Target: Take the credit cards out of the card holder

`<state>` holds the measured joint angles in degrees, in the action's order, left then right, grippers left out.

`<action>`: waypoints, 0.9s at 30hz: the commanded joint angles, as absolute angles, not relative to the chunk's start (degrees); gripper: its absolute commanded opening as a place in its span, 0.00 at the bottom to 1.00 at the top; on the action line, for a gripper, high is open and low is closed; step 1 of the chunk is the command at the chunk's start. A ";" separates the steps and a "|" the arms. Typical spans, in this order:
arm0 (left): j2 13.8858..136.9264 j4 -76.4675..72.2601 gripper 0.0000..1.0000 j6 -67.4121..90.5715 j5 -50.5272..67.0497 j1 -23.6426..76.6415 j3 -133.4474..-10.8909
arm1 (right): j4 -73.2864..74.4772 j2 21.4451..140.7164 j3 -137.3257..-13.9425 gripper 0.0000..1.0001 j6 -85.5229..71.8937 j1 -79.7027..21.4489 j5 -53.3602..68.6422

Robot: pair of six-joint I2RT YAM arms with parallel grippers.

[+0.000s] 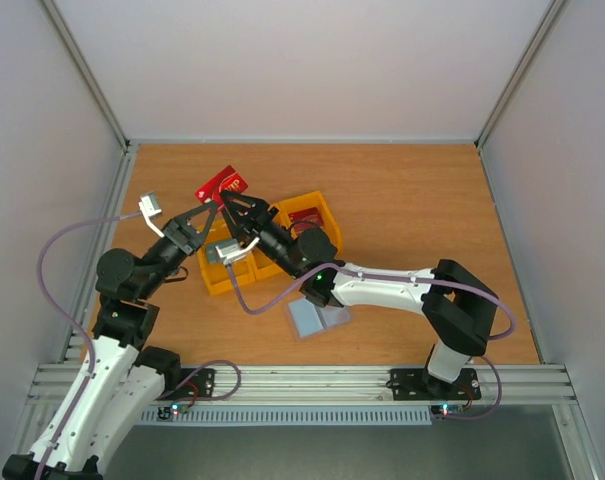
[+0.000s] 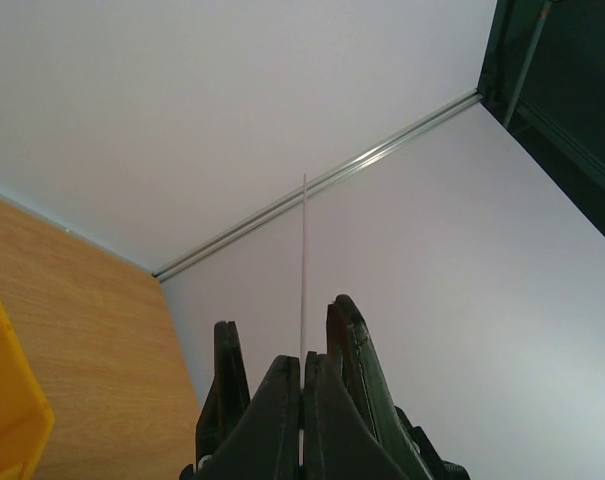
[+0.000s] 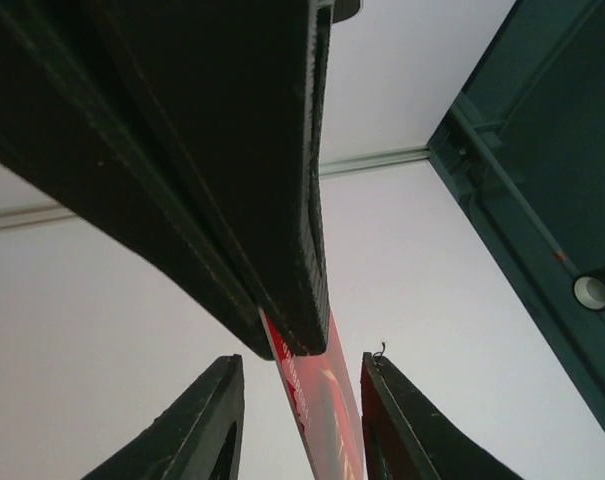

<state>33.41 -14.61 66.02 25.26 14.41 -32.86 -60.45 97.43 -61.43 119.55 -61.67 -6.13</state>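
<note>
My left gripper [image 1: 213,208] is shut on a red credit card [image 1: 222,184] and holds it upright in the air above the far left of the yellow tray. In the left wrist view the card [image 2: 303,250] shows edge-on as a thin white line rising from my shut left gripper [image 2: 303,362]. My right gripper [image 1: 238,206] is open, its fingers standing on either side of the same card without touching it [image 3: 324,415]. The card holder [image 1: 314,318] lies open on the table, pale blue-grey side up, partly under my right arm. One other red card can be made out in the right compartment of the tray.
A yellow three-compartment tray [image 1: 214,283] stands mid-table under both grippers. The left gripper's black finger [image 3: 202,150] fills the top of the right wrist view. White walls with metal rails enclose the wooden table [image 1: 412,220].
</note>
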 commanded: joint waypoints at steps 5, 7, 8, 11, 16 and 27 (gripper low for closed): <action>33.74 -18.60 0.00 65.92 26.03 14.04 -32.28 | -65.29 99.27 -64.68 0.02 143.62 -60.91 -5.80; 33.72 -19.07 0.00 65.77 26.15 14.03 -31.99 | -65.13 99.00 -64.14 0.01 143.22 -60.91 -6.92; 33.64 -19.31 0.00 65.55 26.32 14.06 -31.80 | -65.08 98.66 -63.56 0.01 142.84 -60.91 -7.50; 32.57 -17.42 0.38 64.96 24.55 14.04 -30.89 | -64.69 97.38 -60.78 0.01 141.47 -60.99 -10.94; 29.61 -12.70 0.94 62.25 20.93 13.84 -26.75 | -46.52 90.09 -55.87 0.01 127.24 -60.34 -26.74; 25.82 13.81 0.95 66.68 4.53 5.02 -14.51 | 25.43 85.84 -62.60 0.01 81.91 -46.34 -15.87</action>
<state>27.29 1.83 64.18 11.70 8.05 -16.51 5.28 80.84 -59.11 92.40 -49.45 -18.09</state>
